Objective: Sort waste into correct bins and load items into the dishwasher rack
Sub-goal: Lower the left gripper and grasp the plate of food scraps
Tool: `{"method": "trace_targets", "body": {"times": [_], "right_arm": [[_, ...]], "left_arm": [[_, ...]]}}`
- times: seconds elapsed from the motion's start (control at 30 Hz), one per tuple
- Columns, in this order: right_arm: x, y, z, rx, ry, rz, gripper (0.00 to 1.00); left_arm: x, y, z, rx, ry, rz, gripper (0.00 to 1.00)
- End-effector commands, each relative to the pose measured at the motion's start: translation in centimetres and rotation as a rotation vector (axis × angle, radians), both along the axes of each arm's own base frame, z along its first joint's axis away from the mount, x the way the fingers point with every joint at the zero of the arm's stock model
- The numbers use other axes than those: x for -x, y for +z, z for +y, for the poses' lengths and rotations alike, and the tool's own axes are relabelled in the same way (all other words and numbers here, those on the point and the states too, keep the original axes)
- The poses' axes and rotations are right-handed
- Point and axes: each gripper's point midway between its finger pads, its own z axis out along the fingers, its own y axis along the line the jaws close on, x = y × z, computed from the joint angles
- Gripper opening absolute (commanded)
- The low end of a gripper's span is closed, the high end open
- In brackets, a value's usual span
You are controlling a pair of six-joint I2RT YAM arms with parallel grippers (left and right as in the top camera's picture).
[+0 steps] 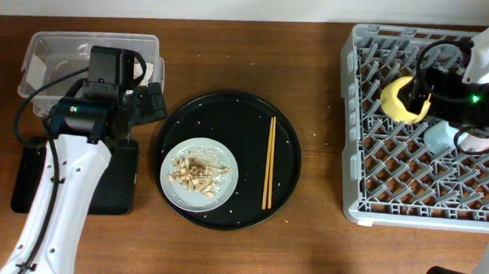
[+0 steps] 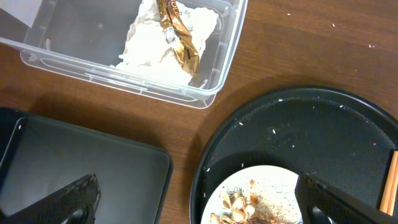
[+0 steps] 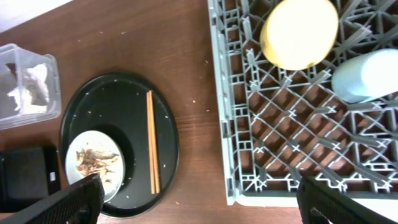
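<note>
right claw (image 3: 198, 202) (spread wide), yellow bowl (image 3: 298, 32) ahead, apart

Right of frame, the large square plastic crate (image 1: 393, 216) is light grey, the round bowl (image 1: 397, 100) yellow, the small cup (image 1: 442, 136) pale blue; at centre, the round tray (image 1: 290, 148) is black flecked with white, the round plate (image 1: 228, 168) grey, the stick-like scraps (image 1: 196, 170) tan, the wooden chopsticks (image 1: 269, 162) orange-brown.

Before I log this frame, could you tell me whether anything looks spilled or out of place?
Yes: white rice grains lie scattered across the round black tray, off the grey plate holding the food scraps.
</note>
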Motion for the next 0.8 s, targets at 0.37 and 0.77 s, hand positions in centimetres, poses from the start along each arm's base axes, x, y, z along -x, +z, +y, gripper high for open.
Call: {"method": "trace_targets", "body": {"times": [0.37, 0.77], "right_arm": [[-0.1, -0.5, -0.4, 0.029, -0.009, 0.018, 0.98], [-0.1, -0.5, -0.4, 0.029, -0.009, 0.018, 0.98]], "left_arm": [[0.1, 0.4, 0.3, -0.012, -0.002, -0.010, 0.99], [5.1, -0.6, -15.5, 0.528, -0.496, 0.147, 0.99]]}}
